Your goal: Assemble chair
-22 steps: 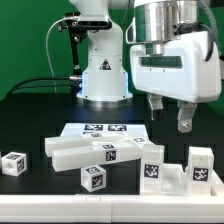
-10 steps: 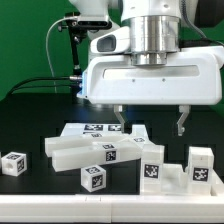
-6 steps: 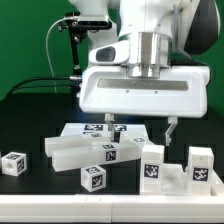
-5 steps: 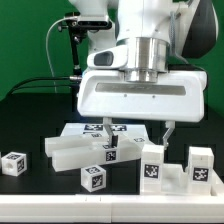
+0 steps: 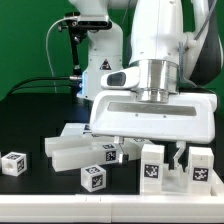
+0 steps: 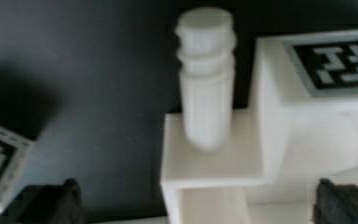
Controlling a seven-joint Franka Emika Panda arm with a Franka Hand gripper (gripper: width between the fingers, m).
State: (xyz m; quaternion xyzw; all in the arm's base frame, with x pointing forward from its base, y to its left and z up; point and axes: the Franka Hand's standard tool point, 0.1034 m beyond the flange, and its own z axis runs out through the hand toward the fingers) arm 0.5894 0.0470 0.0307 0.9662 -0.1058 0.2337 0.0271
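Loose white chair parts lie on the black table. A long bar (image 5: 72,152), a tagged cube (image 5: 93,178) and another cube (image 5: 13,163) are at the exterior view's left. Two upright tagged blocks (image 5: 152,166) (image 5: 202,166) stand at its right. My gripper (image 5: 150,152) is open, low over the right-hand parts, with a finger on each side of the nearer block. In the wrist view the gripper (image 6: 197,205) straddles a white stepped part (image 6: 247,170) with a round peg (image 6: 208,80) sticking out of it. A tagged face (image 6: 336,62) shows beside it. Nothing is held.
The marker board (image 5: 78,131) lies behind the parts, mostly hidden by my hand. The robot base (image 5: 100,75) stands at the back with cables at the exterior view's left. The table's front edge (image 5: 110,200) is close to the parts.
My gripper has come down from above the table and shifted toward the exterior view's left. It now sits among the right-hand parts, still open.
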